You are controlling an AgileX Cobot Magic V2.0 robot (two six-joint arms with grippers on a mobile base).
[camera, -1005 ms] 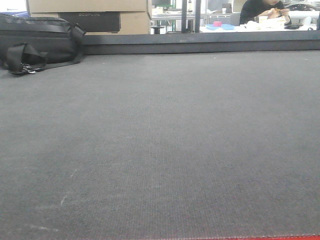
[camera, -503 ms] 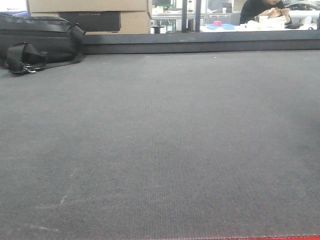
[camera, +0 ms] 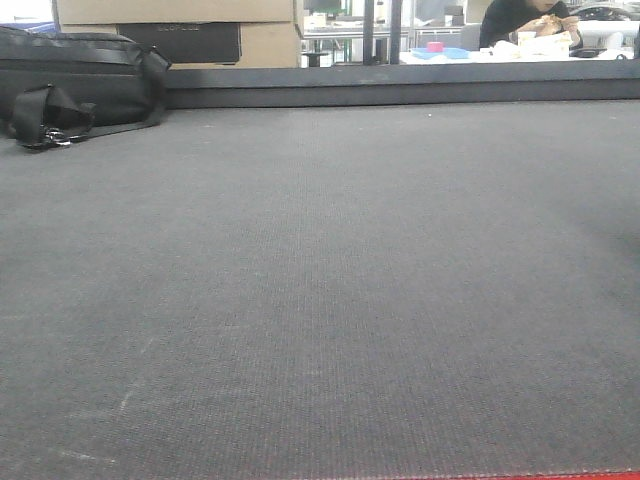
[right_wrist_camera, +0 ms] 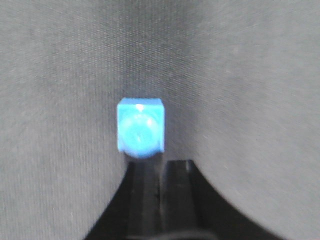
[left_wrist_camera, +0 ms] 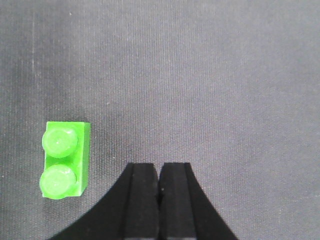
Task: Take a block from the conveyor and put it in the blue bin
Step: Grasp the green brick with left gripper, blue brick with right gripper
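Note:
The conveyor [camera: 320, 280] is a wide dark grey woven belt; the front view shows no block or gripper on it. In the left wrist view a green two-stud block [left_wrist_camera: 62, 160] lies on the belt, well to the left of my left gripper [left_wrist_camera: 160, 167], which is shut and empty. The blurred right wrist view shows a small blue one-stud block [right_wrist_camera: 140, 127] on the belt, just ahead of the left fingertip of my right gripper [right_wrist_camera: 161, 162]. That gripper is shut and holds nothing. The blue bin is out of view in both wrist views.
A black bag [camera: 75, 85] lies at the belt's far left, with cardboard boxes [camera: 180, 25] behind it. A dark rail [camera: 400, 85] bounds the far edge. Beyond it a person [camera: 530, 20] sits at a table with something shallow and blue [camera: 440, 52] on it; I cannot tell what it is.
The belt in the front view looks the same. The view has shifted very slightly, and the person at the back has moved a little.

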